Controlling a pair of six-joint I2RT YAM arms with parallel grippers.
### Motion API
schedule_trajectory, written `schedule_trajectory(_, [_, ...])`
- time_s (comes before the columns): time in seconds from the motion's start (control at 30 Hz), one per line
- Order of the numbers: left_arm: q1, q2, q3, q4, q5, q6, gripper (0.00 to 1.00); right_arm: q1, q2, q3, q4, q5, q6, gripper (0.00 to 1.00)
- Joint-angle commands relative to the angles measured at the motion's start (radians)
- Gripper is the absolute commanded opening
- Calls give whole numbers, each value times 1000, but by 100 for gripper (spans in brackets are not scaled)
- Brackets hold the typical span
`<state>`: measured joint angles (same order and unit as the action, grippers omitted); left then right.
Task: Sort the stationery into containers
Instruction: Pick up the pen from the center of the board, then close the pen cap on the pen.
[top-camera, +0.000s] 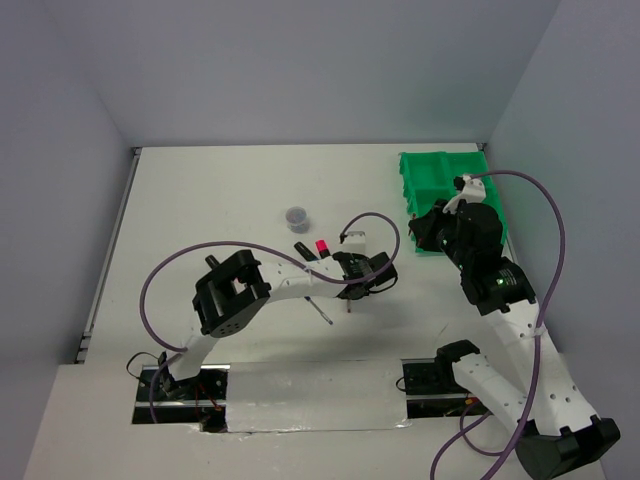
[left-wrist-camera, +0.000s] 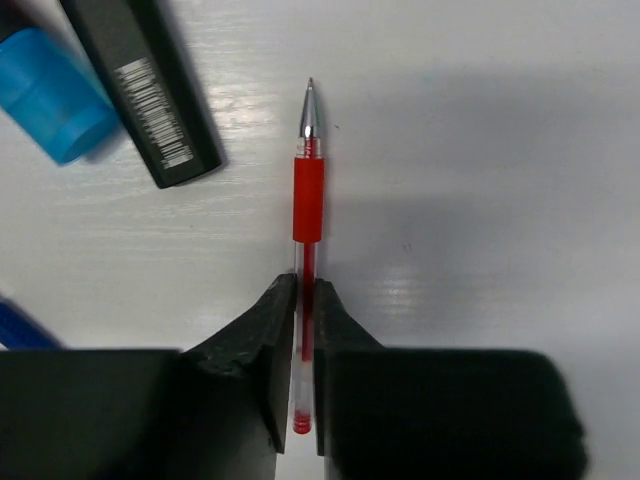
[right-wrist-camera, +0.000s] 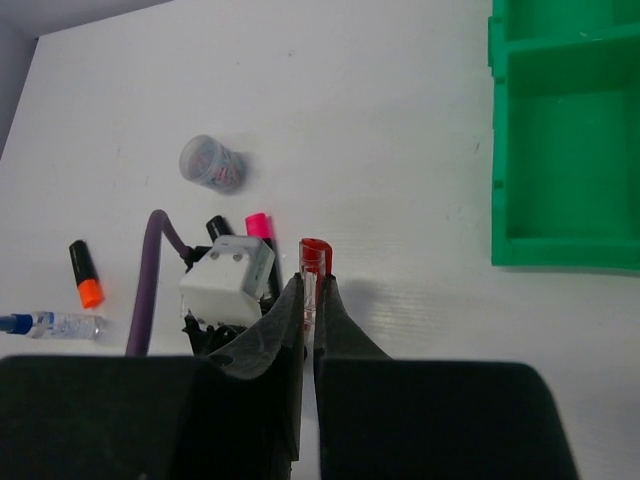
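My left gripper is shut on a thin red pen, whose tip points away from it over the white table; in the top view the gripper is mid-table. Beside it lie a blue-ended highlighter, a black marker and the end of a blue pen. My right gripper is shut on a clear pen cap with a red end and holds it above the table. In the top view it is by the green tray. The whitish bottle is at the left edge of the right wrist view.
A round grey pot stands behind the left gripper and shows in the right wrist view. A pink-ended highlighter, an orange-ended highlighter and a blue pen lie nearby. The green tray is at the right.
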<state>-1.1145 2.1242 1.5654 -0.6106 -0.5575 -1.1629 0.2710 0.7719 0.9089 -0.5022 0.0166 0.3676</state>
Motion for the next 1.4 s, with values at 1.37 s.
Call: schedule_trajectory(1.37, [-191,-862,-783,1223,450,649,0,-162,-531,-369,406,-363,606,0])
